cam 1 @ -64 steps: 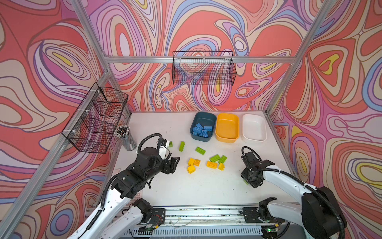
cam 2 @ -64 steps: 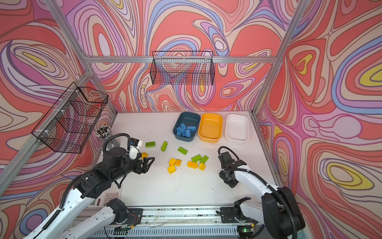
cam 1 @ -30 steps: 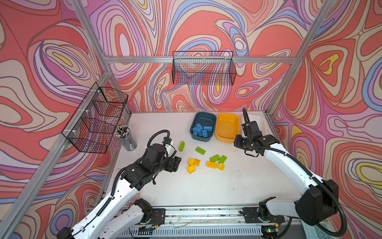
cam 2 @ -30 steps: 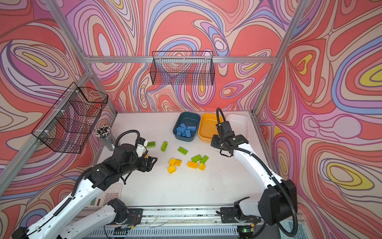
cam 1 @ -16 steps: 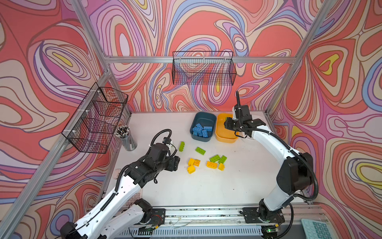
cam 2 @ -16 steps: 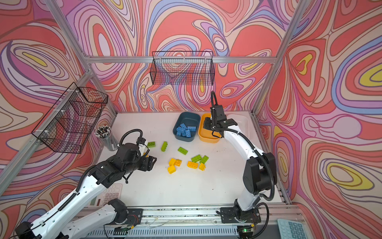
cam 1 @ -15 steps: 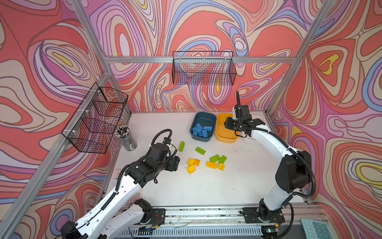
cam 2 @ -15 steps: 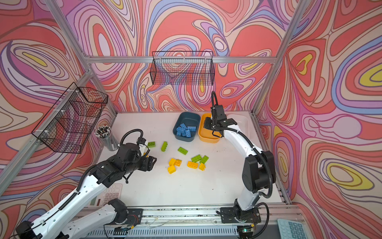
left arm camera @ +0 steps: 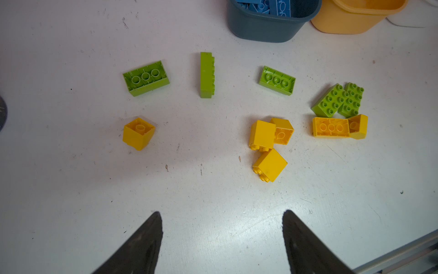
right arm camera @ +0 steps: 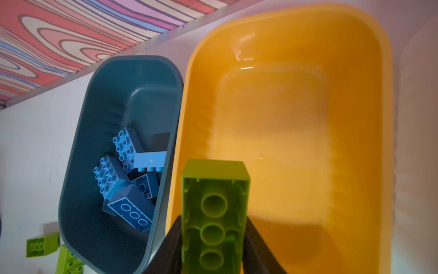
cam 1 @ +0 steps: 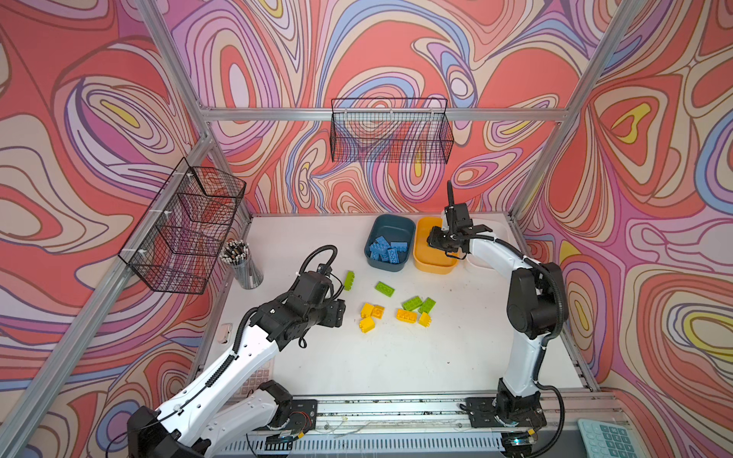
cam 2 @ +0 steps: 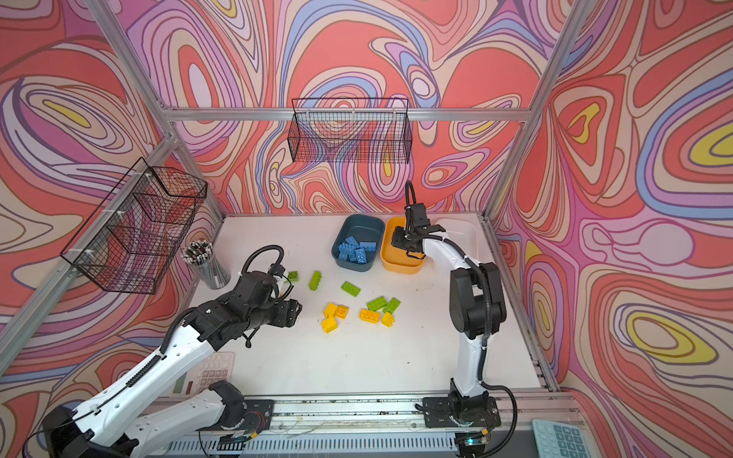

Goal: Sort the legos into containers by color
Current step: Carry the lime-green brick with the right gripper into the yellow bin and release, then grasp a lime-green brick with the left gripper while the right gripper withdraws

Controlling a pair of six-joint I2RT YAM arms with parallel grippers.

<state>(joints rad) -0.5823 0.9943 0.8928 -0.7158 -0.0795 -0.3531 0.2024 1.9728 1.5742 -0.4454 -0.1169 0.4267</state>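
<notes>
The green brick (right arm camera: pixel 214 180) was pinched by its long sides in the right hand (right arm camera: pixel 213 221), its hollow face up and its long axis running on from the wrist. It was held over one end of the bare yellow tub (right arm camera: pixel 296 106), beside the teal tub (right arm camera: pixel 106 95). The white tub (cam 2: pixel 466 232), seemingly empty, lay just beyond. The left hand (left arm camera: pixel 221 212) was spread, empty, over the worktop (left arm camera: pixel 71 189).
</notes>
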